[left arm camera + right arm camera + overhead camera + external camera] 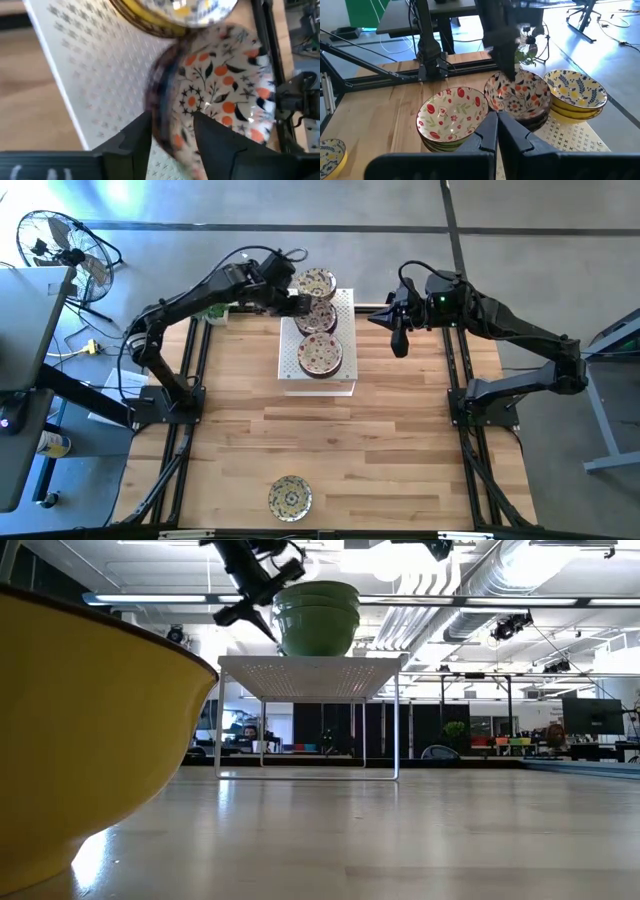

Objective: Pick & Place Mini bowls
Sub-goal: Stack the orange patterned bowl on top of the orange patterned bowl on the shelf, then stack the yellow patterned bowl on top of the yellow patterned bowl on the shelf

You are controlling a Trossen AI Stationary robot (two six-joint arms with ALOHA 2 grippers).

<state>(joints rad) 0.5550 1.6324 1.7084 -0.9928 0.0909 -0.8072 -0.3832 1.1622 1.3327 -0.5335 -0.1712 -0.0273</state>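
Observation:
Three stacks of mini bowls sit on a white perforated rack (pixel 345 305): a red-flowered stack (pixel 320 355) nearest, an orange-flowered one (pixel 320 317) in the middle, and a blue-and-yellow one (pixel 316 283) farthest. My left gripper (pixel 172 117) is open at the middle stack's left side, astride the top bowl's rim (pixel 165 95). My right gripper (pixel 400 343) hangs shut in the air right of the rack and holds nothing. A single blue-and-yellow bowl (pixel 290 497) rests on its base near the table's front edge. My left gripper slants down from the table's left, with one finger (pixel 212 135) inside the orange-flowered bowl and the other (pixel 132 137) outside its wall. I cannot tell whether either finger touches the rim. The bowl sits on its stack on the rack.
The rack stands on thin legs (pixel 398 725), with free room beneath it. Bare wooden tabletop (pixel 380 460) lies between the rack and the front edge. Black frame rails (pixel 190 395) run along both table sides. A fan (pixel 60 245) stands off the table at far left.

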